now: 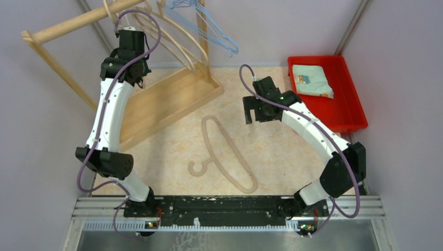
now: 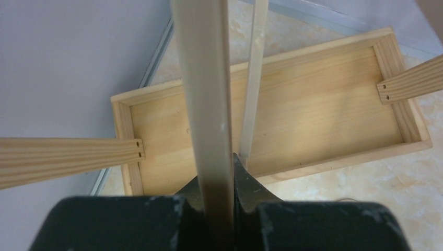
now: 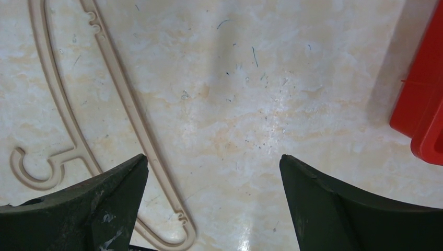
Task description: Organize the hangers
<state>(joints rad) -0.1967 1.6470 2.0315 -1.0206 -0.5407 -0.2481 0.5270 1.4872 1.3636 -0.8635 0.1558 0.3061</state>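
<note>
While left gripper (image 2: 219, 175) clamps hanger (image 2: 203, 78), right gripper (image 3: 214, 162) hovers

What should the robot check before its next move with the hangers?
1. Left gripper shut on the held beige hanger: ok.
2. Hook of that hanger over the rack rail: cannot tell.
3. Right gripper open: ok.
4. Beige hanger on the table lying flat with nothing on it: ok.
5. Right gripper centred over the hanger on the table: not ok, the hanger lies off to one side of the jaws.
</note>
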